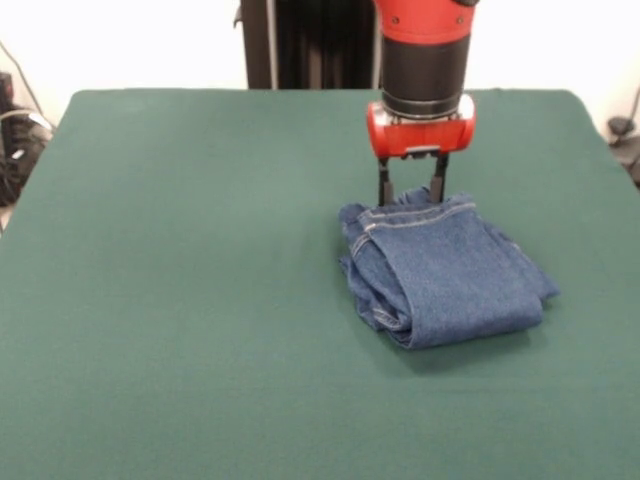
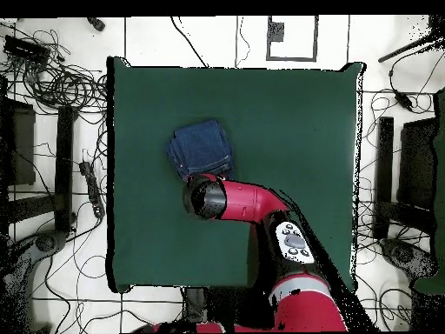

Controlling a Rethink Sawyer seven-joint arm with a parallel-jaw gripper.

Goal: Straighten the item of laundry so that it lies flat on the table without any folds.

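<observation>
On the dark green worktop (image 1: 180, 300), somewhat off centre and well clear of every edge, the jeans (image 1: 440, 275) lie as a compact folded bundle, several denim layers stacked with a stitched seam running along the top edge nearest the arm. The end effector (image 1: 411, 190) stands upright just at that far edge of the bundle, its two dark fingers (image 1: 383, 187) spread apart and holding nothing, their tips down at the level of the cloth and apparently touching or nearly touching the topmost fold; in the overhead view the wrist covers that spot, so contact cannot be confirmed there. The task looks barely begun: nothing is flat yet. The main risk, as I judge it, is that a pinch here catches several layers at once, so a pull drags the whole bundle across the felt instead of opening it. A shallow grip on the thick seam could also slip off mid-pull and leave the fold unchanged, and pressing too deep could snag the cloth covering. Pulling toward the arm's own side could heap the denim further rather than spreading it.
</observation>
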